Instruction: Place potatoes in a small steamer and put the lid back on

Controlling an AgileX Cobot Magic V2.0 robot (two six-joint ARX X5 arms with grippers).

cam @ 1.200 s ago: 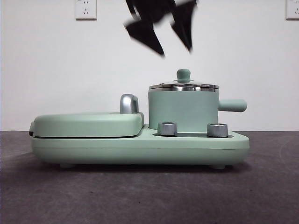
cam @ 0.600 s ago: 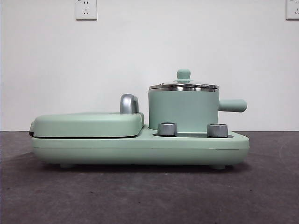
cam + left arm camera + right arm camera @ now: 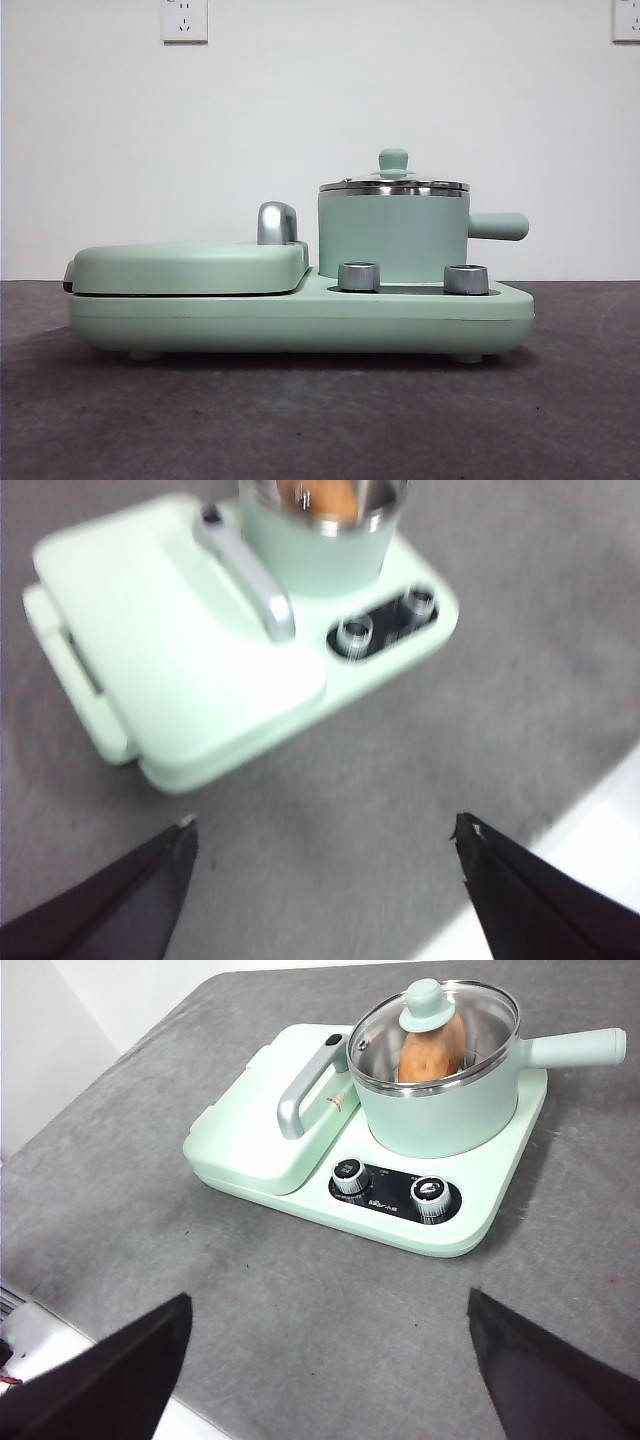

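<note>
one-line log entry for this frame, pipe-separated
potato: inside small steamer | lid: on | left gripper: open, empty, away from appliance | right gripper: open, empty, away | task: looks complete

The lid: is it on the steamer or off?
On: the lid sits on the steamer, potato visible through its glass.

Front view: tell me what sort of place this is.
Probably a lab test bench, not a kitchen: a lone mint-green cooker on a bare grey table, a plain white wall with sockets, both grippers hovering open.
</note>
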